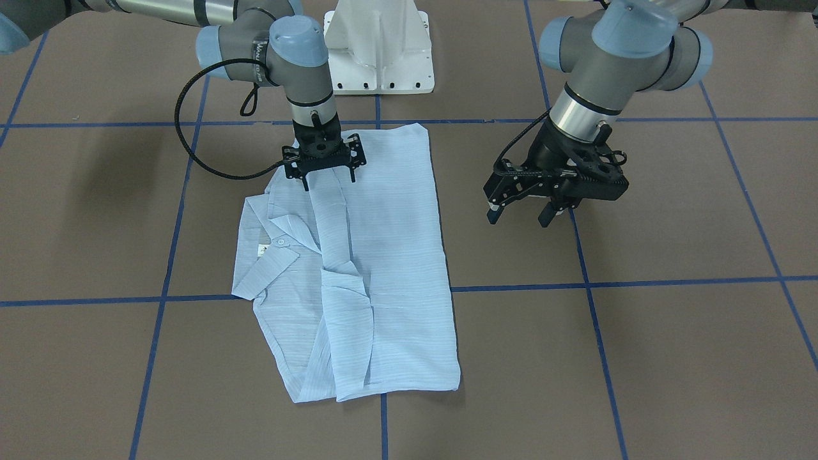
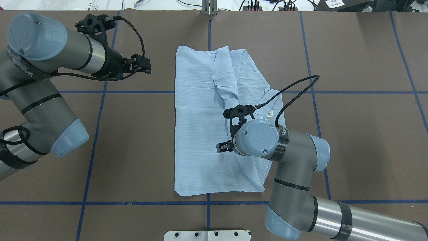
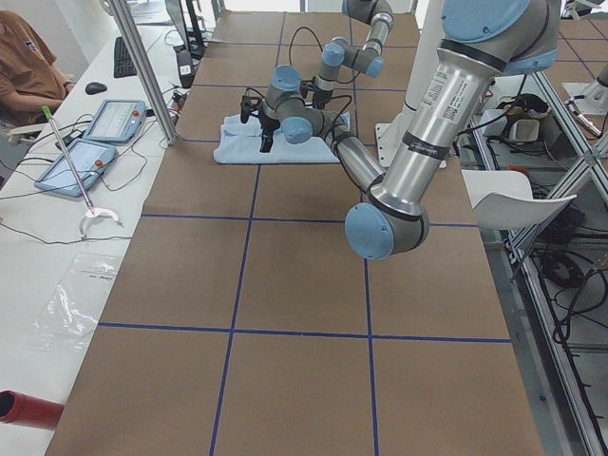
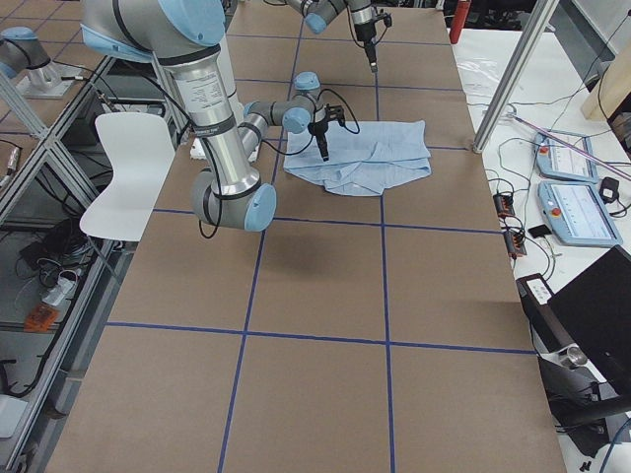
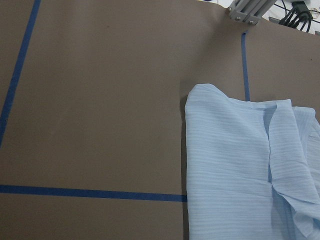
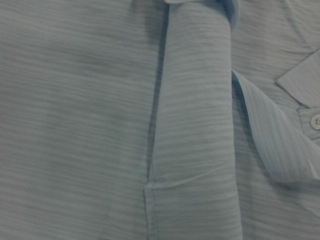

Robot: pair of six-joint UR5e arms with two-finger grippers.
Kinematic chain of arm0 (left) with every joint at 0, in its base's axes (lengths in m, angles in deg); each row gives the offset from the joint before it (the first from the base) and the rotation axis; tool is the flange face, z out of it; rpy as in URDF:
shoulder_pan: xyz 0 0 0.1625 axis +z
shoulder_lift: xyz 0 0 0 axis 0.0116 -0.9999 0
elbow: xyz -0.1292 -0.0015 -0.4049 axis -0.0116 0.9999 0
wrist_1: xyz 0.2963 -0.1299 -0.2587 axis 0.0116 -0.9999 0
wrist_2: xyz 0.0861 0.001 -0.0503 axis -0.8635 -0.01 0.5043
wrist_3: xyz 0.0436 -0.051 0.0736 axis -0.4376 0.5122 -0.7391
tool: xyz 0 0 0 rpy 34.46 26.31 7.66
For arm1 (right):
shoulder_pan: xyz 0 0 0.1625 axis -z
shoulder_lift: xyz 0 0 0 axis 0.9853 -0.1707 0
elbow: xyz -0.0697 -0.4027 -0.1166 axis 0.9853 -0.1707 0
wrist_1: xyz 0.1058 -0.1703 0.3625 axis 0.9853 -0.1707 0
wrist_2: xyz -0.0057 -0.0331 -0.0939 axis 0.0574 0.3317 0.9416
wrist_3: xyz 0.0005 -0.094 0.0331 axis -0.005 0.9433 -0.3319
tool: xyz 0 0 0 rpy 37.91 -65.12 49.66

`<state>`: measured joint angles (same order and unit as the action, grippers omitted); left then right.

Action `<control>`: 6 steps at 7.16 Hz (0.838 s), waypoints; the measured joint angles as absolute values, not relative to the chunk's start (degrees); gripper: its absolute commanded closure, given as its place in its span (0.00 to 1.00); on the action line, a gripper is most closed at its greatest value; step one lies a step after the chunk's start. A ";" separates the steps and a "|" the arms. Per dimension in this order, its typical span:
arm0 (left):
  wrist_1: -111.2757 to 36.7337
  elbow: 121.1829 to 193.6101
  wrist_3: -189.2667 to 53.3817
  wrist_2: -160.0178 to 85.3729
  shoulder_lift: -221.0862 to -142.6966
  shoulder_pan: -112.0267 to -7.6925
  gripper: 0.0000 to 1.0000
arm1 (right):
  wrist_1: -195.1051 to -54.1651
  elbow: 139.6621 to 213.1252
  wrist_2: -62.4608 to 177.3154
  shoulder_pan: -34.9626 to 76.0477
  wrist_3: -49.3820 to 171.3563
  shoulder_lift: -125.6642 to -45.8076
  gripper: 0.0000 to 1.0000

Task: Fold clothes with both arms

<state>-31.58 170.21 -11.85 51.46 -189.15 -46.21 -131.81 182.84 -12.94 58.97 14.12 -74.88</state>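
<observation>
The light blue shirt (image 1: 390,255) lies flat on the brown table, partly folded into a long rectangle, collar (image 1: 275,249) and white label toward the robot's right. A folded sleeve strip (image 1: 332,223) lies along its middle. My right gripper (image 1: 329,181) points straight down just above the shirt's near end, jaws open on either side of the sleeve strip. In the overhead view the wrist hides it above the shirt (image 2: 197,134). The right wrist view shows only the shirt, with the sleeve (image 6: 200,100) strip and a button (image 6: 315,121). My left gripper (image 1: 519,216) hovers open and empty beside the shirt and shows in the overhead view (image 2: 147,66).
The white pedestal base (image 1: 377,51) stands at the robot's edge of the table. Blue tape lines (image 1: 639,281) cross the brown surface. A white chair (image 4: 128,168) stands behind the robot. An operator (image 3: 24,66) sits at a side bench with tablets (image 3: 95,133).
</observation>
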 measured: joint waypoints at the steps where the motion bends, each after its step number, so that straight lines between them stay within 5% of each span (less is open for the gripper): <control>1: -31.57 170.13 -11.76 51.48 -189.09 -45.79 0.00 | -132.77 182.57 -12.85 59.23 14.62 -74.97 0.00; 6: -32.15 169.47 -10.96 51.37 -189.02 -44.25 0.00 | -134.01 182.05 -11.89 60.55 15.38 -76.13 0.00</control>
<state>-32.15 169.47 -10.96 51.37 -189.02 -44.25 -134.01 182.05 -11.89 60.55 15.38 -76.13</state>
